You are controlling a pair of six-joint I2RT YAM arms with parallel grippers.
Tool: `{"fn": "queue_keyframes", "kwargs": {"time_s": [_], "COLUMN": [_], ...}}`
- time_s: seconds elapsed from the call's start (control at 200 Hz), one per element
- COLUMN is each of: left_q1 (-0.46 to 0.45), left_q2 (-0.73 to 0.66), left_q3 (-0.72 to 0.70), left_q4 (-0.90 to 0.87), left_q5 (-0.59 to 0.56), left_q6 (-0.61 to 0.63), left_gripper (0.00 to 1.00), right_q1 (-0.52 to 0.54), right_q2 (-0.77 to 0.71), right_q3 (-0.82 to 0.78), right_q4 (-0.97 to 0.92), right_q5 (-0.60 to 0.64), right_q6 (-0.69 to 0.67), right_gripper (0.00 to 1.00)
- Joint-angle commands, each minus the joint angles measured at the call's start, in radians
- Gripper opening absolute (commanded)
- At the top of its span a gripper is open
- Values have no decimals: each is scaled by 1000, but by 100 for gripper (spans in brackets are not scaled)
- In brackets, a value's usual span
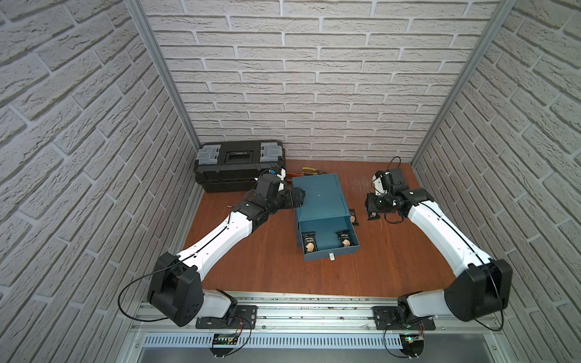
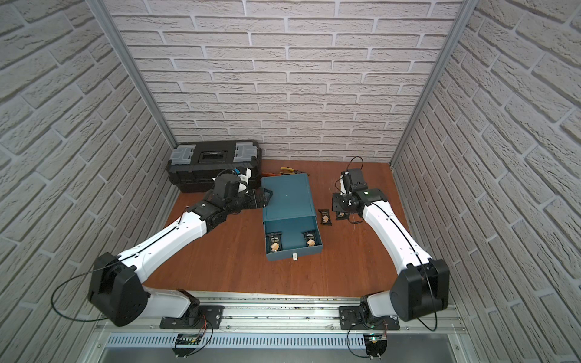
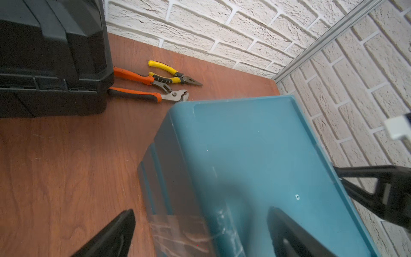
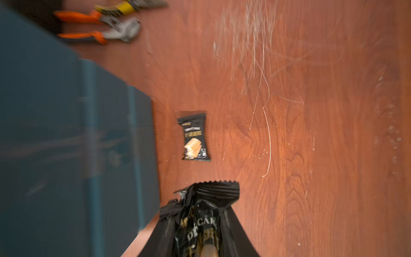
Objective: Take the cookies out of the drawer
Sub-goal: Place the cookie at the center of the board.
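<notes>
Two black cookies [image 1: 308, 241] [image 1: 345, 239] lie in the open drawer [image 1: 327, 237], centre frame; right gripper [image 4: 200, 224] pinches a crumpled packet [image 4: 205, 213], seen only by its wrist camera; another packet [image 4: 195, 136] lies beside the cabinet [image 1: 319, 195]; left gripper [image 3: 200, 235] spread wide astride its edge; pliers [image 3: 155, 82] beyond.

Two arms, same build: glossy white plastic link shells, matte black joint housings, thin black cable along each shell seam. Left arm [image 1: 220, 239], right arm [image 1: 440, 232]. Bulky black elbow housing [image 1: 174, 292] shows small screw holes, loose black cable loop beside it. Black base plates [image 1: 226, 317] carry red-black wiring. Left pincer [image 3: 200, 235] fingers are black, wedge-shaped.
</notes>
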Motion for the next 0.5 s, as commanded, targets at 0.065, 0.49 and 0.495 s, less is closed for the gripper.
{"fn": "queue_keyframes", "kwargs": {"time_s": [0.065, 0.49, 0.495], "left_q1": [-7, -11, -11], "left_q2": [-10, -16, -16], "left_q3": [17, 13, 13], "left_q4": [15, 2, 2], "left_q5": [-8, -18, -18], "left_q6": [16, 27, 27], "left_gripper": [99, 98, 98], "right_q1": [-6, -28, -28], "right_q2": [139, 349, 350], "right_q3": [-7, -4, -4], "right_q4": [186, 293, 294], "right_q5": [6, 46, 45], "right_q6": [-40, -38, -38], "right_gripper": [6, 7, 7]}}
